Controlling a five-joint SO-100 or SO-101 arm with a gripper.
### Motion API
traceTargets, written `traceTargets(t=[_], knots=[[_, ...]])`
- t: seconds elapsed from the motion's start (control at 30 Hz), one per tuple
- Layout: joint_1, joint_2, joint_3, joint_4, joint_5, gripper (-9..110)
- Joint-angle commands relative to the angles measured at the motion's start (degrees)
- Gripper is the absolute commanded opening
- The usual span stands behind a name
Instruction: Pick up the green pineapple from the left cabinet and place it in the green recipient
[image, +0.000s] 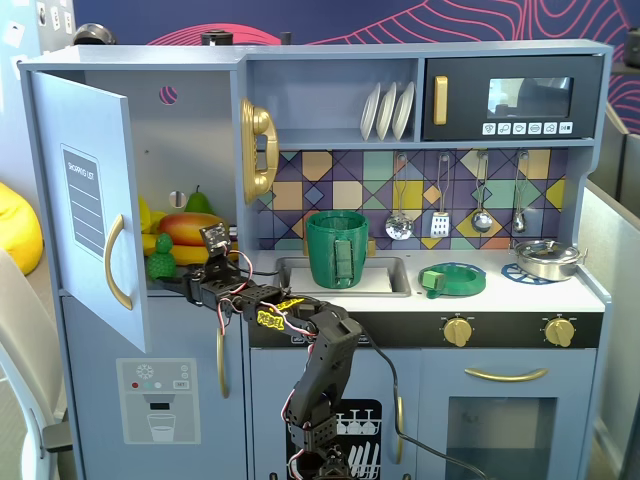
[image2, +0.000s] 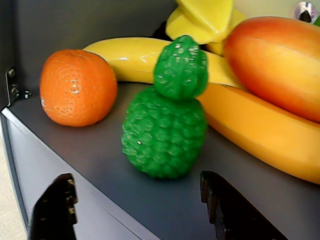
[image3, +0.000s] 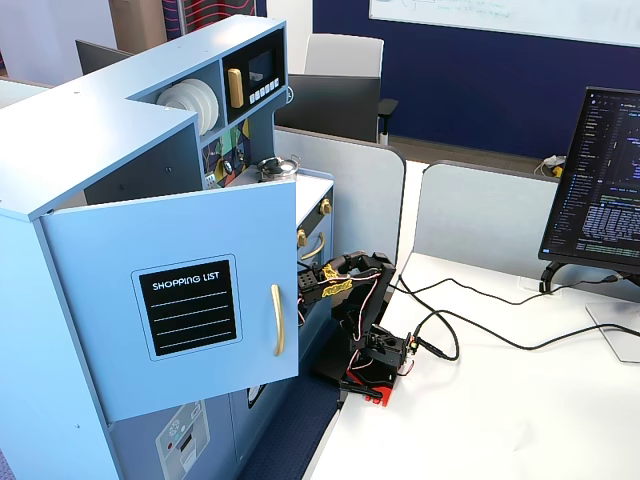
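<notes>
In a fixed view, the cabinet (image: 95, 215) is being shown with its door swung open, and the pineapple (image: 161, 259) is standing upright at the front edge of the shelf, in front of the mango (image: 190, 228). The end effector (image: 205, 272) is being held just right of the pineapple, not yet around it. The pot (image: 337, 248) is standing well to the right of the pineapple, on the stovetop.

In the wrist view, the pineapple (image2: 167, 117) is being framed between two dark fingertips (image2: 56, 202) at the bottom edge; they are set wide apart and nothing is being gripped. An orange (image2: 77, 86) is lying left of the pineapple and bananas (image2: 250, 125) are pressing close behind and to its right. For a good grasp, the bumpy body rather than the crown should probably be aimed at, and the right finger should be slid in carefully so that the banana is not being nudged. The pineapple is standing near the shelf edge, so a push could topple it.

In another fixed view, the door (image3: 190, 300) is hiding the shelf, and the arm (image3: 350, 290) is being seen reaching behind it.
</notes>
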Motion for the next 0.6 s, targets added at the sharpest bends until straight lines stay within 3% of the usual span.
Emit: traceTargets(t=[0.0,0.27,0.57], knots=[[-0.62,-0.88,-5.71,-2.72,2.55,30],[0.35,-6.06,-9.84,-4.75,3.6,39],[1.41,-11.43,-13.71,-5.62,-0.62,36]])
